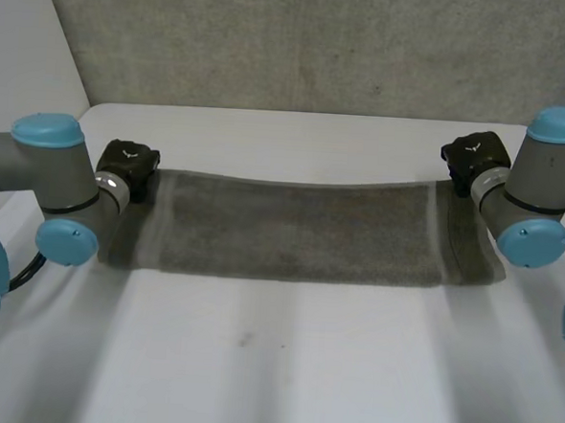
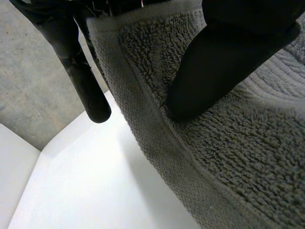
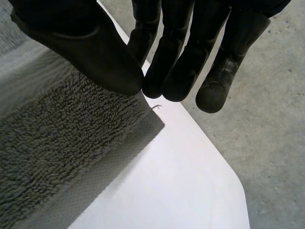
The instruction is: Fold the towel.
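I see a grey-brown towel [image 1: 291, 231] with paler stripes near both ends, black left robot hand [image 1: 127, 166], black right robot hand [image 1: 474, 156], white bench [image 1: 283, 365], grey arms [image 1: 36, 170] capped light blue.

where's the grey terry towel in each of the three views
head view: grey terry towel spread across the white table, between the left hand and right hand.
left wrist view: towel pinched at its edge in the left hand.
right wrist view: towel corner at the right hand.
shared landmark: the white table under it.
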